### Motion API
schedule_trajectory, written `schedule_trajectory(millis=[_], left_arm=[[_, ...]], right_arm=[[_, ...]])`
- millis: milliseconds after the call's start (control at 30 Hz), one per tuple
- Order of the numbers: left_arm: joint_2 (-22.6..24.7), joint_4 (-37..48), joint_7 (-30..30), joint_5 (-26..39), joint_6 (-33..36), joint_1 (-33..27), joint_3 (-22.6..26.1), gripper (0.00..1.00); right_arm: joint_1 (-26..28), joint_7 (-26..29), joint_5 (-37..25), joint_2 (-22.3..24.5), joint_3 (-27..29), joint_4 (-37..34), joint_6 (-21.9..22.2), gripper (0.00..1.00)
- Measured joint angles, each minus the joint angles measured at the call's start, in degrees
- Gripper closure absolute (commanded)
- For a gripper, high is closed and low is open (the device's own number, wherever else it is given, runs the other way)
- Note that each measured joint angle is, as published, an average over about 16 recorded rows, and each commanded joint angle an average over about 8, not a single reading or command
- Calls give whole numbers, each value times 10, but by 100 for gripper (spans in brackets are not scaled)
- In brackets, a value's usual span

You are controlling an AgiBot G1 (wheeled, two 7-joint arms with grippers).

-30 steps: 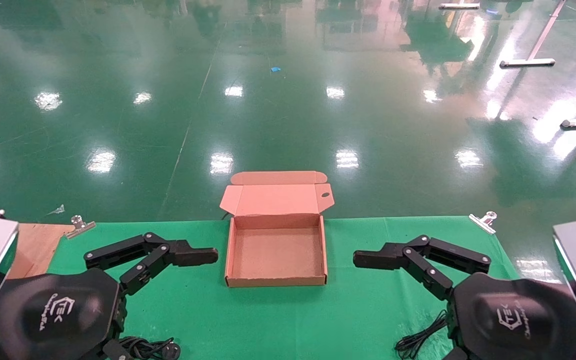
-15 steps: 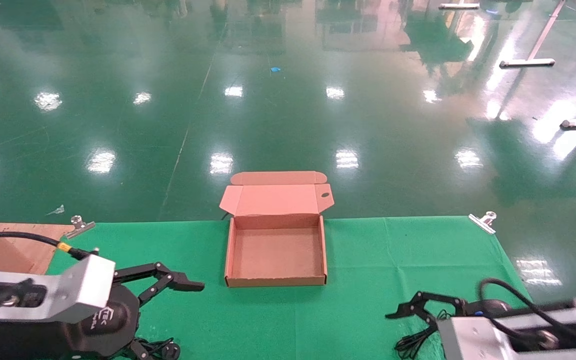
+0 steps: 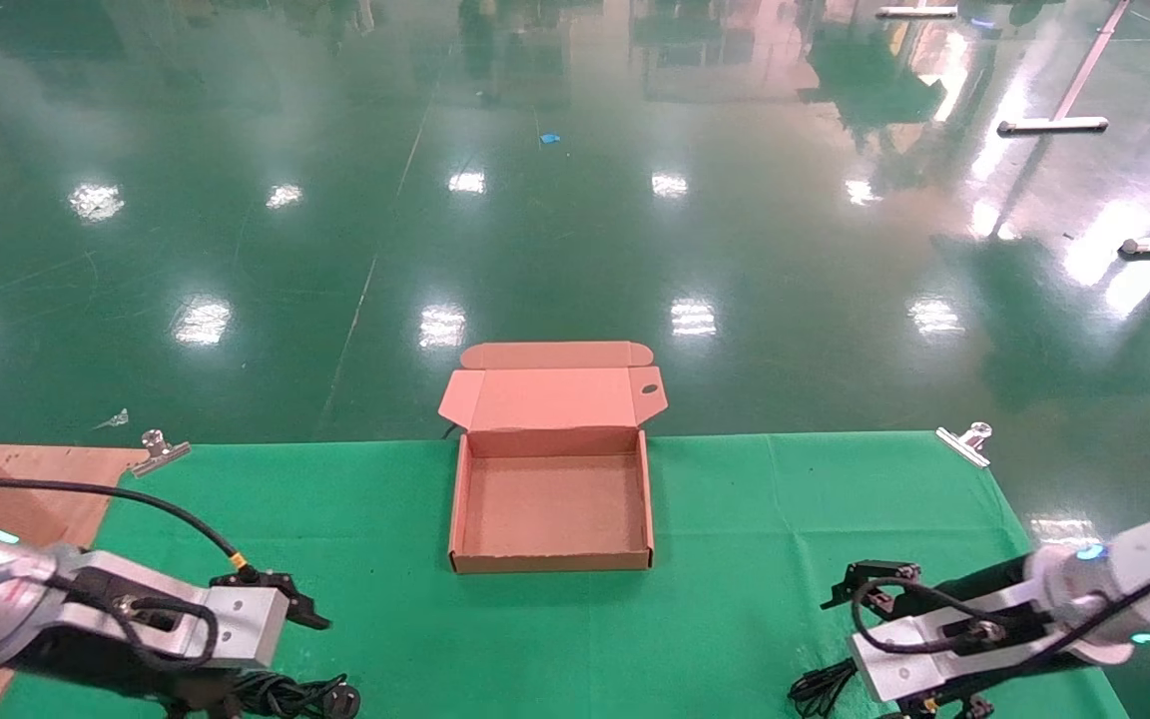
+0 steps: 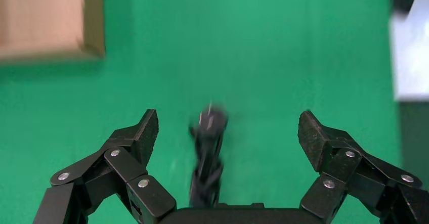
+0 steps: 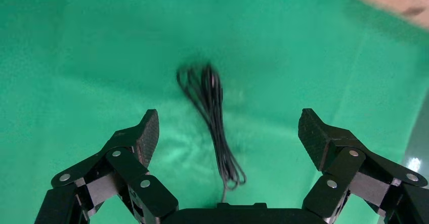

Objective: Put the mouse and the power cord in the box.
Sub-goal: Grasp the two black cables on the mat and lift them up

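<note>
The shallow square tan cardboard box [image 3: 552, 504] sat open at centre of the head view, on the green cloth-covered table [image 3: 735, 599], w/ its hinged flap lid [image 3: 552, 397] folded back toward the upper part of the frame. Nothing lay inside it.

Left gripper [image 4: 227, 133] was low at lower left of the head view, near the table's front edge. In the left wrist view its black fingers [image 4: 135, 138] were spread wide, nothing between the pads, w/ the black bundled power cord [image 4: 207, 158] lying on the cloth directly below the gap, chunky plug end pointing away from the palm. Head view showed the same cord [image 3: 300, 694] at bottom left, partly hidden under the left arm. A corner of the box [image 4: 50, 21] showed at upper left of that wrist view.

Right gripper [image 5: 228, 133] was low at lower right of the head view, also spread wide & holding nothing. Below its gap lay a coil of thin black cable [image 5: 212, 118] on the cloth; in the head view that cable [image 3: 820, 689] showed at bottom right, beside the right arm. The mouse body itself couldn't be made out in any view. Both cables lay well apart from the box, on opposite sides.
</note>
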Motion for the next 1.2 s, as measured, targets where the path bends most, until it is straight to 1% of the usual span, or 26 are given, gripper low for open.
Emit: schedule_trajectory(millis=[233,533,767,1033,1067,1100,1133,1200], left_arm=[[58,118,73,68,-50,-27,35,0],[108,232,145,99,-105,-35,51,0],[128,290,180,106,-137,-38,56,0],[138,334,203,104,-172,-38,53,0],[138,338,205,103,-177,-37,52,2],[139,342,207,103,-181,-37,52,11],[140,345,209,102,-185,-37,51,24],[141,351,212,101,-195,-37,51,49]], right_arm=[[27,-78,-47,-63,-25,-132,55,0],[48,-153,-57,-122,-31,-272,109,0],[59,-191,-49,-148,-25,-342,139,0],[66,-221,-43,-163,-21,-387,167,0],[66,-224,-43,-165,-21,-391,171,2],[66,-226,-43,-166,-20,-394,177,7],[66,-228,-43,-167,-20,-398,182,14],[65,-231,-42,-170,-20,-403,194,39]])
